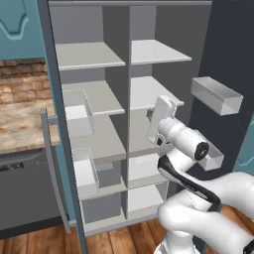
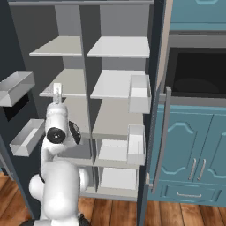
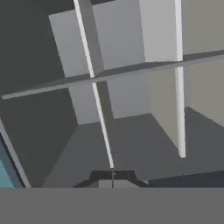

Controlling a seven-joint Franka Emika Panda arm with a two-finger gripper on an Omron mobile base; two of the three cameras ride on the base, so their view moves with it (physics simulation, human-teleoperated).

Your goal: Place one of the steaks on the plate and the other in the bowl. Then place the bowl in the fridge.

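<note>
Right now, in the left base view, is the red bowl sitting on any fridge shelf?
No. The pale grey shelves of the open fridge lie bare, and the gripper reaches in shut on nothing.

Brick wall [image 1: 22, 79] above a pale wooden counter [image 1: 20, 124], dark appliance front [image 1: 25, 198] beneath it, wooden floor [image 1: 119, 240], black built-in oven [image 2: 196, 73], teal cabinet doors [image 2: 194, 150] with metal handles.

White arm [image 1: 188, 144] raised, elbow bent, wrist forward; pincer [image 3: 112, 178] fully closed, empty.
</note>
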